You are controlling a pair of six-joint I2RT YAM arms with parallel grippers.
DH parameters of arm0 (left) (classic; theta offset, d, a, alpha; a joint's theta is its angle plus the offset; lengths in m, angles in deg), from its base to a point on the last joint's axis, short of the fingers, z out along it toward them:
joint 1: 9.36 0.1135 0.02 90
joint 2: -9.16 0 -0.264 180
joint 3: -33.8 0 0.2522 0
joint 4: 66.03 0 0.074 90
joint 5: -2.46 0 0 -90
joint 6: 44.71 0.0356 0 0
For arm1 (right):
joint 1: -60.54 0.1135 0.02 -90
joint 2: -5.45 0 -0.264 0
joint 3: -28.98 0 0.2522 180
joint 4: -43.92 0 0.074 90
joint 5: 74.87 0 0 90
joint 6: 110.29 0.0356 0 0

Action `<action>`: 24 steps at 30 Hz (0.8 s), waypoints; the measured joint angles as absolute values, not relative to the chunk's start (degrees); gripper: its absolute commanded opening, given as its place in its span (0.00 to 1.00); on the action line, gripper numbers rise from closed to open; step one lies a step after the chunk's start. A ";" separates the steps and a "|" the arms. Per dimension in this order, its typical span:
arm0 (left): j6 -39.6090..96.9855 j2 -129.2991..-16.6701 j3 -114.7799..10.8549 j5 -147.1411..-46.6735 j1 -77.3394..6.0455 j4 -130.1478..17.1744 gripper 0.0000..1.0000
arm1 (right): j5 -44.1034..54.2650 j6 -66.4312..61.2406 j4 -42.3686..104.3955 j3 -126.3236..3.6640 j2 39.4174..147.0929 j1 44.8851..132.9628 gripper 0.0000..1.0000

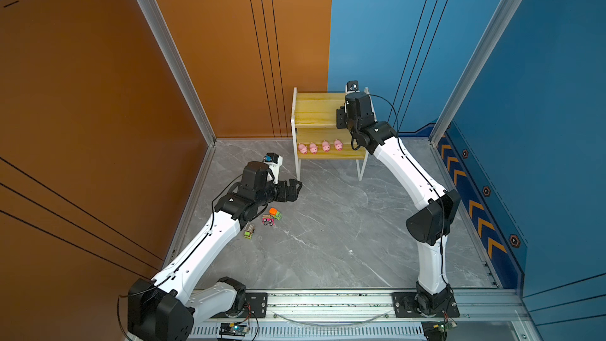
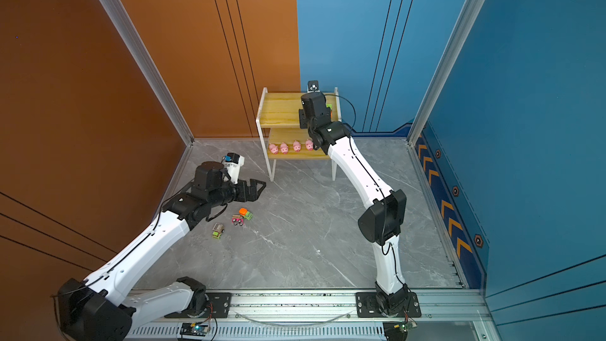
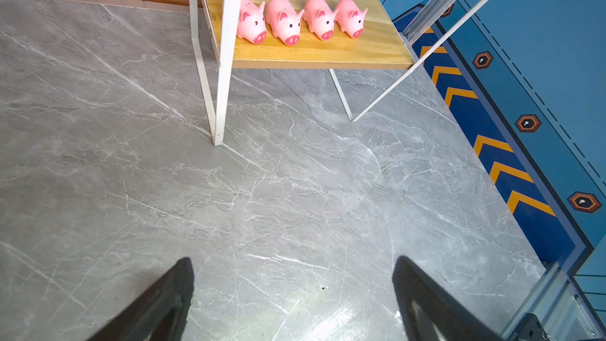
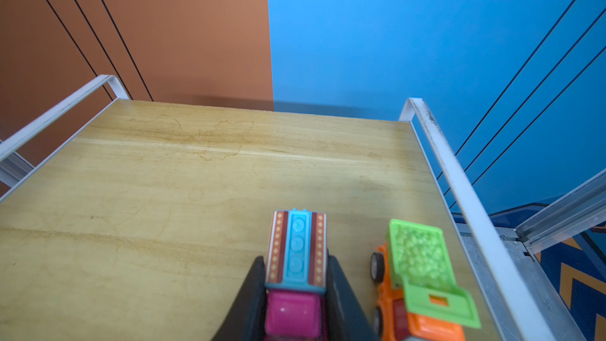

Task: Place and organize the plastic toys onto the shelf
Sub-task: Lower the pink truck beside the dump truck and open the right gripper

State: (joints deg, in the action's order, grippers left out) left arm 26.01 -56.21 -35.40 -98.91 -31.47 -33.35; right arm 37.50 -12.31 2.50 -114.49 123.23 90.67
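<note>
The four small pink plastic pig figures (image 3: 283, 21) already stand in a neat row on the lower yellowish wooden board (image 3: 328, 50) of the white-framed two-tier shelf (image 1: 314, 109), snouts toward its front edge, filling its left and middle stretch. On the upper board (image 4: 196, 175) an orange toy truck with a green tipper bed (image 4: 416, 257) sits close to the right edge. Just beside it, toward the middle, the pink toy truck with a blue patterned bed (image 4: 296, 241) is clamped between the nearly closed jaws of the right pincer (image 4: 295, 264); whether its wheels touch the board I cannot tell. So six of the nine toys look placed or nearly so. Left to do: an orange-and-green truck (image 1: 275, 214), a pink-wheeled truck (image 1: 268, 220) and a green-and-grey truck (image 1: 249, 231) lie clustered on the grey marble-look bench (image 1: 328, 241), toward its left edge, well apart from the shelf at the far edge. The left pincer (image 1: 295, 188) hovers near them, jaws spread wide and empty.
</note>
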 measured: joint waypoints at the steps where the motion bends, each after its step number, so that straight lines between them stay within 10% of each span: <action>1: 26.01 -56.23 -35.40 -98.91 -31.47 -33.35 0.96 | 37.53 -12.31 2.48 -114.51 123.23 90.63 0.28; 24: 26.01 -56.93 -35.40 -98.91 -31.47 -33.39 0.96 | 37.77 -12.33 2.02 -117.59 123.23 90.21 0.50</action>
